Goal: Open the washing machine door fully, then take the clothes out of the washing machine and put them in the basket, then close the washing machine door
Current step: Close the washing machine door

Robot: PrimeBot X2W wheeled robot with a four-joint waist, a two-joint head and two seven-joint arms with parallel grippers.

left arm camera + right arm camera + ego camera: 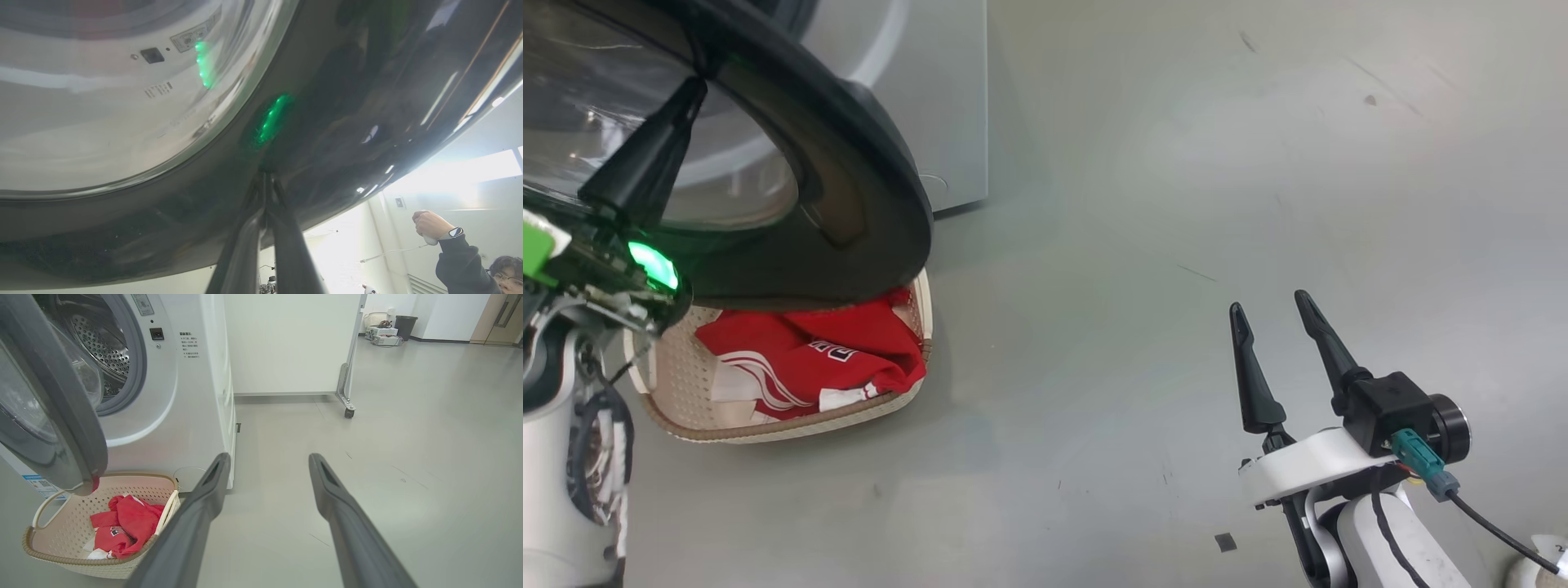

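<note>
Head view. My left gripper (694, 91) reaches up to the washing machine door (874, 188). Its dark tip meets the black ring where the ring borders the glass window. A green light glows on my left wrist just below. My right gripper (1268, 304) hangs over bare floor (1143, 163), well apart from the machine, jaws spread wide with nothing between them.

Left wrist view. My left gripper (265, 174) has its two fingers (245, 241) pressed together, clasping nothing, their tips touching the door (347, 102) on its glossy ring. At the lower right a person's hand (427, 224), wristwatch and dark sleeve below it, holds a small pale object.

Right wrist view. My right gripper (268, 457) points along the floor, jaws wide. The door (61, 396) stands partly open, and behind it the washing machine (196, 396) shows its steel drum (102, 343). The basket (81, 561) sits on the floor in front of the machine, under the door's lower edge. The clothes (130, 526) lie inside it.

Detail. In the head view the clothes (825, 359) show as red fabric with white stripes and lettering, heaped toward one side of the basket (792, 429). The washing machine (939, 98) rises beyond.
</note>
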